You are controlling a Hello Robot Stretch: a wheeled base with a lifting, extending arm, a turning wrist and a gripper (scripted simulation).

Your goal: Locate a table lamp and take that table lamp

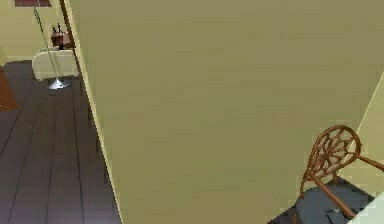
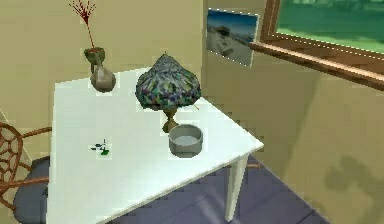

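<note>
The lamp [image 2: 170,88], with a broad mottled-glass shade on a thin stem, stands upright near the middle of the white worktop [image 2: 75,115] in the arm side view. The pincer's state I cannot tell, nor whether it holds anything. The chief risk is the grey bowl [image 2: 186,139], which sits just beside the lamp's foot on the nearer side. An arm reaching straight out would probably pass over or into the bowl, and could shove it against the lamp or off the worktop's edge. The lamp also looks top-heavy. A grip on the sloping shade would likely slip, and a knock to the shade could tip the whole thing over. The stem under the shade seems the safer hold, but the shade overhangs it and may hide it from the approach. The vase [image 2: 100,72] with red twigs stands apart at the far corner and looks safe unless the lamp is swung that way. In the forward view the wall [image 1: 230,100] is very close ahead and a chair [image 1: 335,165] crowds the right edge. That leaves little room to drive or turn to line up better, and a careless correction could bump either one.
</note>
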